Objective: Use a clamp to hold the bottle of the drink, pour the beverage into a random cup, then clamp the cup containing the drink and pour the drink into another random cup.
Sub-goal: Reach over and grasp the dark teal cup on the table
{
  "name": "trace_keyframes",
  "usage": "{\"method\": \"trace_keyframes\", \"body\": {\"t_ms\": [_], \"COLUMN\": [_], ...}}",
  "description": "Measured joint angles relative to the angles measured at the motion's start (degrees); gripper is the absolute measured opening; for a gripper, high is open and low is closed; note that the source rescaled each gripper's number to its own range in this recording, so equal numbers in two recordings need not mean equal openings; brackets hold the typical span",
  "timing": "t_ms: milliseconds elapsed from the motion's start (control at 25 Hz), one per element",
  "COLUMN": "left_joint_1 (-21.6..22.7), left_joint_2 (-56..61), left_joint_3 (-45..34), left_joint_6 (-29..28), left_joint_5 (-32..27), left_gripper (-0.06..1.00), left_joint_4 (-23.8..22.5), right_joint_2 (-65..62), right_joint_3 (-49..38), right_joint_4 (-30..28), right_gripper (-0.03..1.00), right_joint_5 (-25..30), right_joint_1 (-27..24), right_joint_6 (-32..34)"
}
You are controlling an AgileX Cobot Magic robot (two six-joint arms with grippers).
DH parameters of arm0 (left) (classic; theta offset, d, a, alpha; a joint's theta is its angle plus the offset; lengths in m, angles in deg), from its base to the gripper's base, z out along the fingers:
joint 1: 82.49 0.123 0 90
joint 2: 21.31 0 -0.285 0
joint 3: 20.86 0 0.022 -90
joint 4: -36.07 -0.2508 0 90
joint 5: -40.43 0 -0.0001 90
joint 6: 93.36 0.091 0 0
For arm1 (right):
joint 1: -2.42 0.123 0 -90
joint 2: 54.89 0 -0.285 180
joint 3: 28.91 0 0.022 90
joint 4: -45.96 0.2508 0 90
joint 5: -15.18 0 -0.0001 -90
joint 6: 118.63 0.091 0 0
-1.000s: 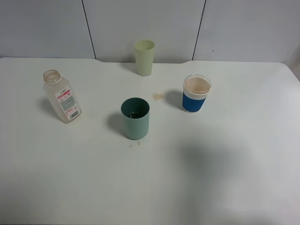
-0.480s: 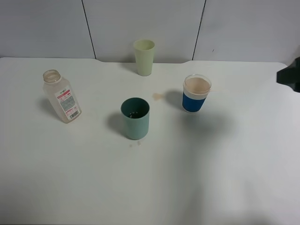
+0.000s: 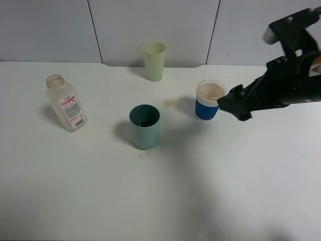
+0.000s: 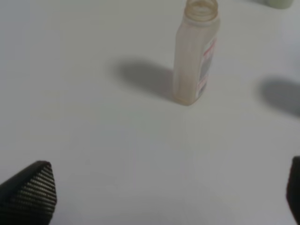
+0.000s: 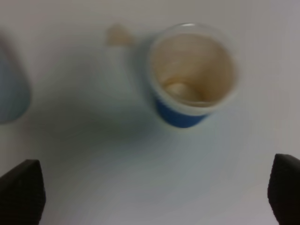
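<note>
Evidently the right gripper [image 5: 153, 194] hangs wide open and empty; the blue-banded cup [image 5: 180, 115], looking empty, stands just ahead of it. It should move slowly, jaws clear of the rim, lest the cup tip.

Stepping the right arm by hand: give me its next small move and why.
Probably ease the right gripper forward until its open jaws straddle the blue-banded cup: it stands upright just ahead, roughly centred between the fingers, not yet inside them.
</note>
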Motion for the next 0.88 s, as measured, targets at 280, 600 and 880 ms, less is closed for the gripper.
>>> {"method": "trace_keyframes", "body": {"t_ms": [280,600,880], "left_joint_1": [0.0,0.0,0.0], "left_joint_2": [0.0,0.0,0.0], "left_joint_3": [0.0,0.0,0.0], "left_joint_6": [0.0,0.0,0.0], "left_joint_5": [0.0,0.0,0.0], "left_gripper": [1.00,1.00,1.00], "left_joint_4": [0.0,0.0,0.0], "right_joint_2": [6.5,10.4,15.1], "right_joint_3": [0.0,0.0,-1.6], "right_joint_4": [0.9,1.5,-2.2], "right_gripper": [0.95,1.00,1.00], "right_joint_5": [-3.8,-5.0,-10.7], "right_joint_1": [8.2,13.4,13.9], "right_joint_6": [3.0,5.2,6.9]}}
